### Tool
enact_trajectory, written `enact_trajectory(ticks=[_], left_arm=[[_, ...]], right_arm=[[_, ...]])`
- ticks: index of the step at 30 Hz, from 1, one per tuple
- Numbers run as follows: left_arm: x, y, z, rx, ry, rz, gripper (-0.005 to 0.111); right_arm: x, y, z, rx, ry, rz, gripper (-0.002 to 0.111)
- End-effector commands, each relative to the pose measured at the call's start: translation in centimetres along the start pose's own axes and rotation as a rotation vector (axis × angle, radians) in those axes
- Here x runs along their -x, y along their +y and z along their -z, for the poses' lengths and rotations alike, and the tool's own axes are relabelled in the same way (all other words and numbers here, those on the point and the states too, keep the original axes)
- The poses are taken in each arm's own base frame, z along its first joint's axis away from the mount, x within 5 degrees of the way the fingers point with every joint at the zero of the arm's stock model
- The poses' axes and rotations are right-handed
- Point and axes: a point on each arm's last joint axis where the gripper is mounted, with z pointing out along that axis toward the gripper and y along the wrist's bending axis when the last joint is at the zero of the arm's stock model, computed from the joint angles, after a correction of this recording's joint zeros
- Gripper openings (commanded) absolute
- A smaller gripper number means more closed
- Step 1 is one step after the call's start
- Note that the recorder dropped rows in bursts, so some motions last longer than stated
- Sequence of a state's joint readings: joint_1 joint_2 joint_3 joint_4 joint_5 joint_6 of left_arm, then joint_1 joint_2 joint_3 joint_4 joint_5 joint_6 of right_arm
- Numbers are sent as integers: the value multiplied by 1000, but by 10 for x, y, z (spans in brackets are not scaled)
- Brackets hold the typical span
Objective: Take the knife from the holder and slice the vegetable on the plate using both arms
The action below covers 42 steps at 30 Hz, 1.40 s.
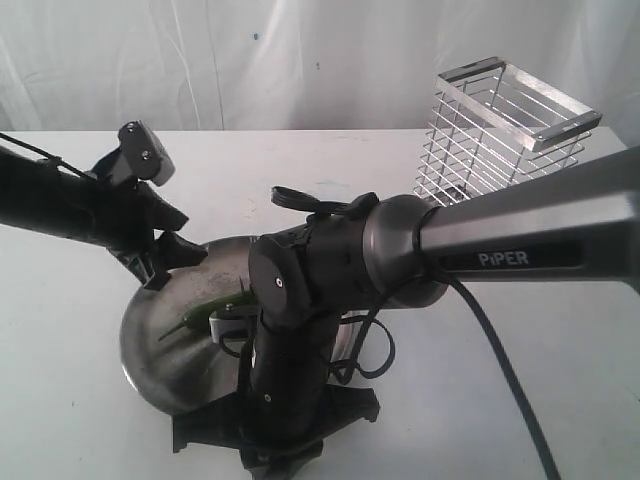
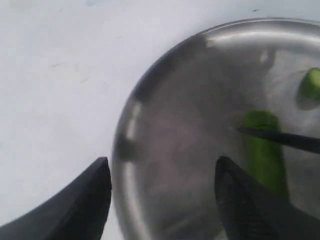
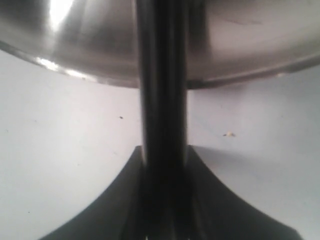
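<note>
The steel plate (image 1: 150, 350) lies at the table's front with the green vegetable (image 1: 205, 315) on it. My left gripper (image 1: 170, 262) hovers open over the plate's left rim, nothing between its fingers (image 2: 80, 200). In the left wrist view the vegetable (image 2: 262, 150) lies on the plate (image 2: 175, 125), the knife's dark tip (image 2: 280, 138) rests across it, and a short green piece (image 2: 312, 82) lies apart. My right gripper (image 3: 164, 165) is shut on the knife's black handle (image 3: 162, 100), which reaches over the plate's rim (image 3: 240, 75). The wire holder (image 1: 505, 130) stands at the back right.
The right arm (image 1: 300, 300) reaches across the middle and hides the plate's right half and most of the knife in the exterior view. Its cable (image 1: 500, 360) trails over the white table toward the front right. A white backdrop closes the rear.
</note>
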State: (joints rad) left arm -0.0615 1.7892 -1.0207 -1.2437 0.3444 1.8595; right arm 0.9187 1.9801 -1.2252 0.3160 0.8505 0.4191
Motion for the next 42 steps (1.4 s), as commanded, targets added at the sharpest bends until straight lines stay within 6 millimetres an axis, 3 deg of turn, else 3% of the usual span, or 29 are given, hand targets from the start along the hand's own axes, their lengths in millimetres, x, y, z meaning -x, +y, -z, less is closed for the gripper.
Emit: enact_trajectory(ticks=[1, 6, 12, 21, 29, 38, 42], left_arm=[[0, 17, 7, 150, -21, 206, 62], [3, 25, 8, 221, -82, 385, 47], [9, 17, 7, 126, -137, 375, 1], [8, 15, 2, 86, -145, 376, 0], [-2, 16, -13, 76, -153, 460, 0], [-9, 6, -34, -81, -243, 469, 0], [4, 0, -30, -201, -352, 458, 0]], right_arm=[[5, 2, 3, 21, -42, 14, 0], [8, 6, 14, 57, -121, 5, 0], [9, 3, 15, 21, -128, -10, 0], [15, -13, 20, -13, -87, -20, 0], [17, -13, 21, -15, -99, 11, 0], [18, -13, 21, -18, -108, 24, 0], [17, -14, 21, -21, -102, 33, 0]])
